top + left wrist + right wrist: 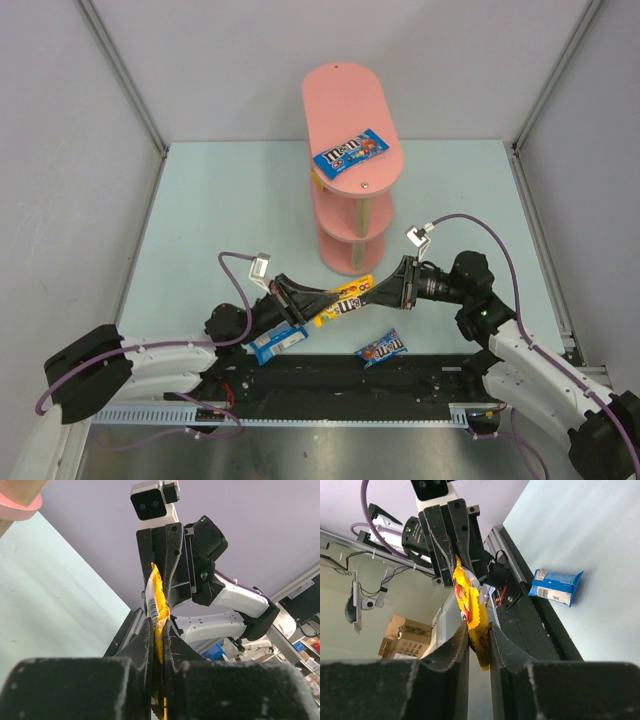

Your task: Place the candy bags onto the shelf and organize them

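Note:
A yellow candy bag (345, 298) hangs above the table between both grippers. My left gripper (312, 308) is shut on one end of the bag (158, 605). My right gripper (378, 292) holds the other end, its jaws closed against the bag (471, 611). The pink shelf (345, 95) stands at the back. A blue candy bag (350, 152) lies on its top board. A yellow sliver (316, 183) shows at the middle tier's left edge. Two blue candy bags lie on the table near the front, one (275, 342) under the left arm and one (382, 347) to its right.
The black rail (330, 385) runs along the table's near edge, just in front of the two loose blue bags. One of them (555, 586) shows beside the rail in the right wrist view. Grey walls enclose the table on three sides.

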Available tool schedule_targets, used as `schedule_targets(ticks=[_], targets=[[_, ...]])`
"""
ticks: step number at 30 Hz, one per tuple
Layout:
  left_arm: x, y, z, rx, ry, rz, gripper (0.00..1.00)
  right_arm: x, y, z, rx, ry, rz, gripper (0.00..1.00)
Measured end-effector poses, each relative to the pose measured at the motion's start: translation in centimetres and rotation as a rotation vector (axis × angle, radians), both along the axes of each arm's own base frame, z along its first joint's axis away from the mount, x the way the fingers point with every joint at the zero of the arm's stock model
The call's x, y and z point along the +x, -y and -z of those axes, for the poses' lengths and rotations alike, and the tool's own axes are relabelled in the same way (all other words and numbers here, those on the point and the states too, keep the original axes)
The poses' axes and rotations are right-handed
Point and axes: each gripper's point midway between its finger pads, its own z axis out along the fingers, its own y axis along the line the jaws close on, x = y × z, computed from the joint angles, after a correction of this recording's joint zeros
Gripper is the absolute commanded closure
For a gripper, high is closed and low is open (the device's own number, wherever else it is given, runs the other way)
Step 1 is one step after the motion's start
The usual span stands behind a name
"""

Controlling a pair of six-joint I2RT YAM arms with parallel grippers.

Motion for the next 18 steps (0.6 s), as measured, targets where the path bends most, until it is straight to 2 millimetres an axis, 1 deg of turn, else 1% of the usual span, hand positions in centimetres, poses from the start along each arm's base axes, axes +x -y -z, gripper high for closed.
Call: schedule_targets(ticks=[3, 6, 10, 12, 13, 14, 15, 16, 18], targets=[[-0.2, 0.0, 0.0, 0.003, 0.001, 0.007, 1.00, -0.2, 0.2, 0.0, -0.001, -0.004, -0.015, 0.94], [-0.2, -0.1, 0.0, 0.001, 0.001, 0.004, 1.00, 0.1, 0.6, 0.0, 0.000, -0.002, -0.011, 0.94], [0.4, -1.3, 0.3, -0.012, -0.001, -0.041, 1.00, 2.2, 2.3, -0.1, -0.002, 0.023, 0.085, 0.94], [0.5, -1.4, 0.2, -0.018, 0.002, -0.049, 1.00, 2.5, 2.7, -0.1, -0.003, 0.023, 0.104, 0.91], [0.5, -1.4, 0.1, -0.021, 0.003, -0.050, 1.00, 2.6, 2.7, -0.1, -0.004, 0.023, 0.108, 0.85], [0.5, -1.5, 0.0, -0.022, 0.004, -0.050, 1.00, 2.7, 2.8, -0.1, -0.006, 0.021, 0.111, 0.70], [0.5, -1.5, 0.0, -0.022, 0.004, -0.050, 1.00, 2.7, 2.8, 0.0, -0.007, 0.019, 0.113, 0.64], [0.6, -1.5, 0.1, -0.021, 0.003, -0.051, 0.99, 2.7, 2.9, 0.1, -0.009, 0.015, 0.113, 0.51], [0.6, -1.5, 0.1, -0.021, 0.003, -0.052, 1.00, 2.7, 2.9, 0.2, -0.011, 0.016, 0.113, 0.41]])
